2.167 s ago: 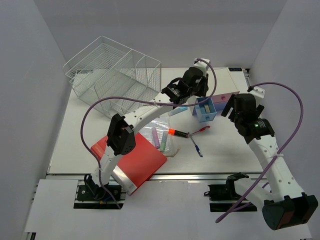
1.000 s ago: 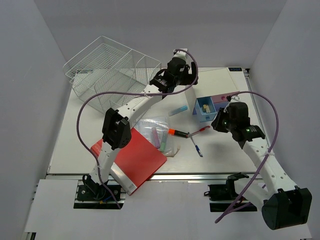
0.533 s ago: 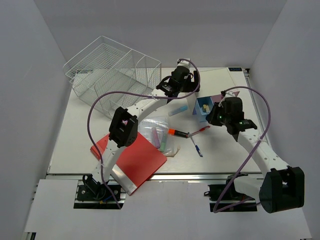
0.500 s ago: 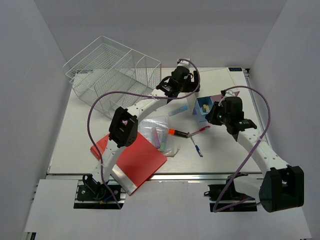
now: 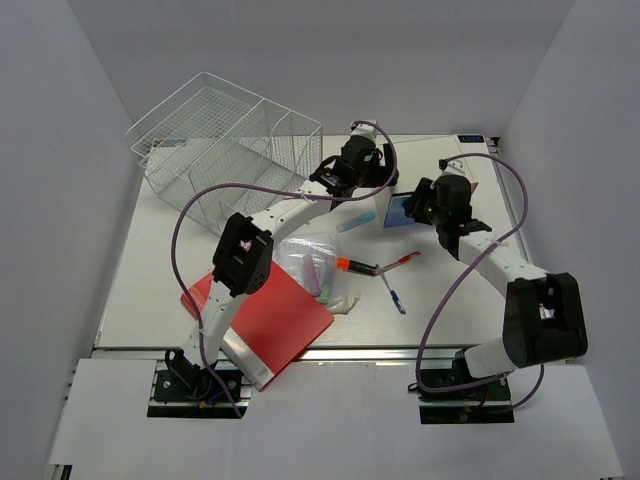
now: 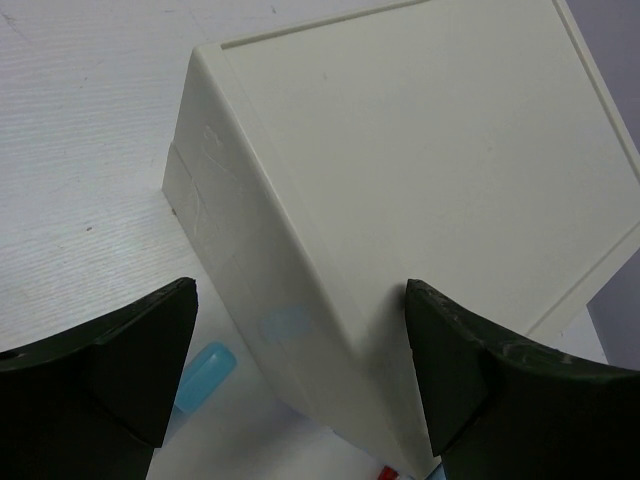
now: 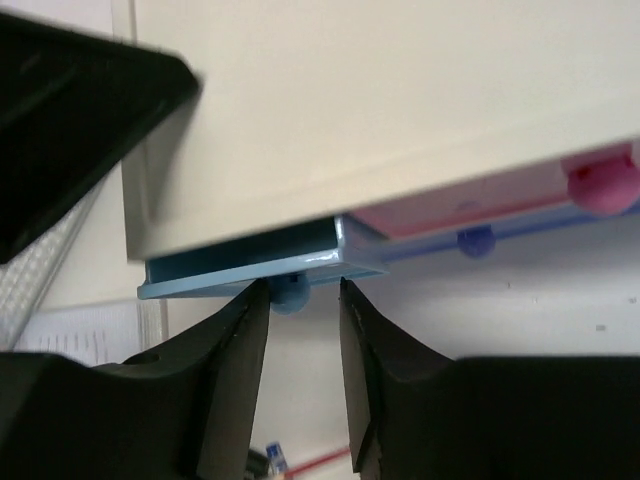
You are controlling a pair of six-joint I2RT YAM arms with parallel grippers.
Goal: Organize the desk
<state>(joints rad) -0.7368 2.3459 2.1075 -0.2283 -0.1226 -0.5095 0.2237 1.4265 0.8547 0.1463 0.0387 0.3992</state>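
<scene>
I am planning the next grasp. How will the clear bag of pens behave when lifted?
The clear bag looks thin and crumpled, so it probably sags. The pens inside lie loose and may slide to one end.

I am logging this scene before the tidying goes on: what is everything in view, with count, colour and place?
desk: one, white, under everything
wire basket: one, white, far left
folder: one, red, near left
plastic bag: one, clear, pastel markers inside, centre
marker: one, orange and black, right of the bag
red pen: one, right of the marker
blue pen: one, nearer than the red pen
marker: one, light blue, beside the drawer box
drawer box: one, white, far right
light blue drawer: one, sticking out slightly
left gripper: black, open, over the drawer box
right gripper: black, open, either side of the drawer's knob
</scene>
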